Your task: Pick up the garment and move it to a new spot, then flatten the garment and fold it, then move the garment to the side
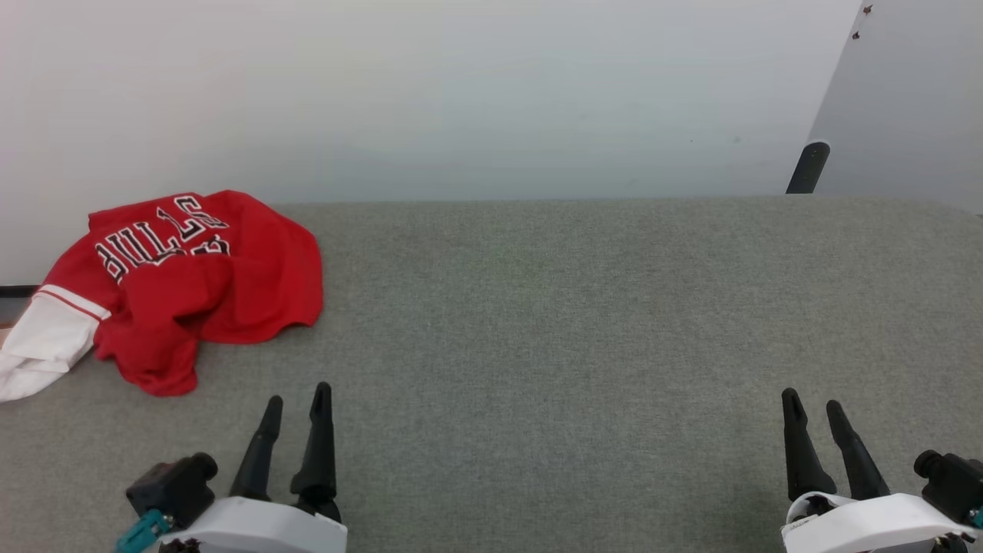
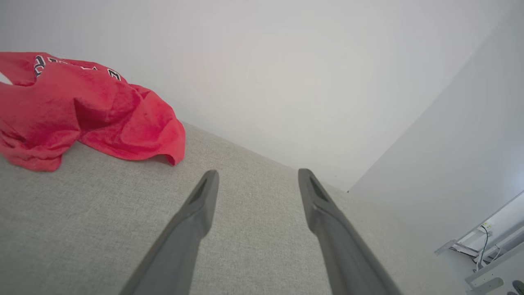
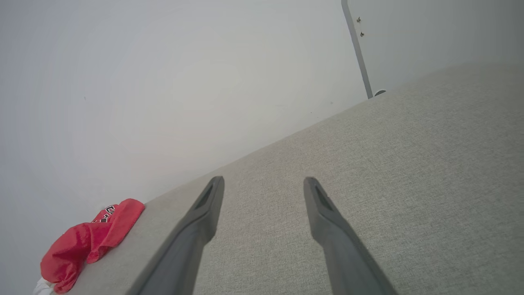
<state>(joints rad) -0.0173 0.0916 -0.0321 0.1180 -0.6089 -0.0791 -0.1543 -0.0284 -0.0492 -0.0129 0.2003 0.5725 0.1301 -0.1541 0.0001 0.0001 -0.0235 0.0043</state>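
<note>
Head view. Garment (image 1: pixel 207 284), red jersey tee with a white short sleeve (image 1: pixel 42 342) and red-white striped trim, lies crumpled in a heap at the far left of the grey woven fabric surface (image 1: pixel 576 346), close to the plain white wall (image 1: pixel 461 92). The sleeve trails toward the left edge. Black white-edged lettering on the upper fold reads "BULLS", set at a tilt; part of a figure shows beneath it, too folded to read. Left gripper (image 1: pixel 298 393), two long dark fingers on a white wrist, sits at lower left, near the garment but apart from it, jaws parted and holding nothing. Right gripper (image 1: pixel 812 399), same make, sits at lower right, well apart from the garment, jaws parted and empty. Short black post (image 1: pixel 808 167) stands at the far right edge of the surface.

Left wrist view. Left gripper (image 2: pixel 258 174) has its fingers spread wide over bare grey fabric. The garment (image 2: pixel 82 110) is at upper left, with fragments of lettering that cannot be read.

Right wrist view. Right gripper (image 3: pixel 264 180) has its fingers spread wide, nothing between them. The garment (image 3: pixel 86 241) is far off at lower left, against the wall.
</note>
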